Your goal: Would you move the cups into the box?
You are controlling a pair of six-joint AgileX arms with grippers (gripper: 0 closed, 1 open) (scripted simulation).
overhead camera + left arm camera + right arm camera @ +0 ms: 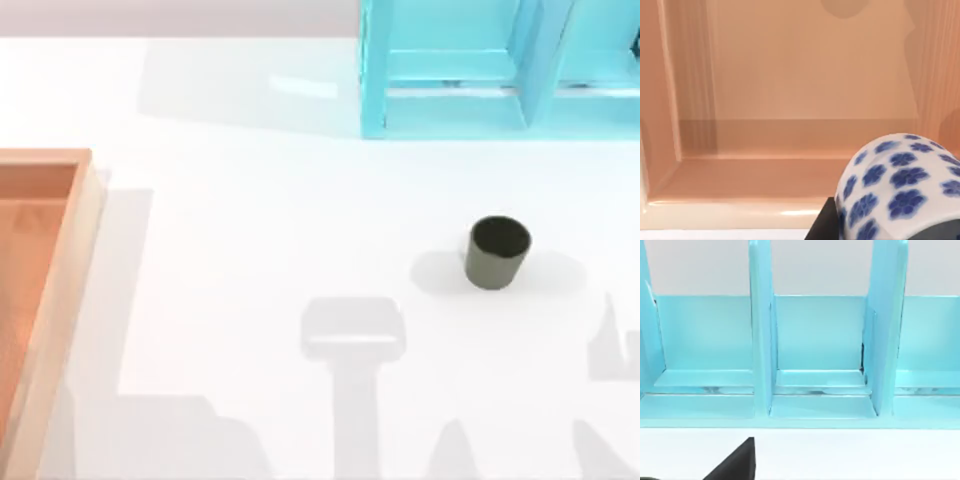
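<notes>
blue-flowered cup: the white cup with blue flowers [900,187] fills the near corner of the left wrist view, lying sideways to that camera, with the box's orange-brown floor spread out beyond it. i can't tell whether it touches that floor or hangs above it.

left jaws: a dark piece of the left gripper [822,222] sits pressed against the cup's side, so by my reckoning the jaws are pinching the cup; the tips themselves are hidden behind it.

olive cup: the dark olive-grey cup [497,253] stands upright on the white counter, at about 3 o'clock from the middle of the top view, well apart from the box, nothing touching it.

box: the wooden box [62,300] lies at 9 o'clock in the top view, running off the left edge; the part of its inside on view there holds no cup.

right jaws: in the right wrist view one dark finger [737,462] pokes in, facing the turquoise shelf unit [805,355]; whether the jaws are spread or closed i cannot tell. this arm looks idle.

shelf unit: in the top view it sits at about 1 o'clock.

progress: roughly the first half is under way. the flowered cup is at the box but, i judge, not yet let go; the olive cup hasn't been started.
</notes>
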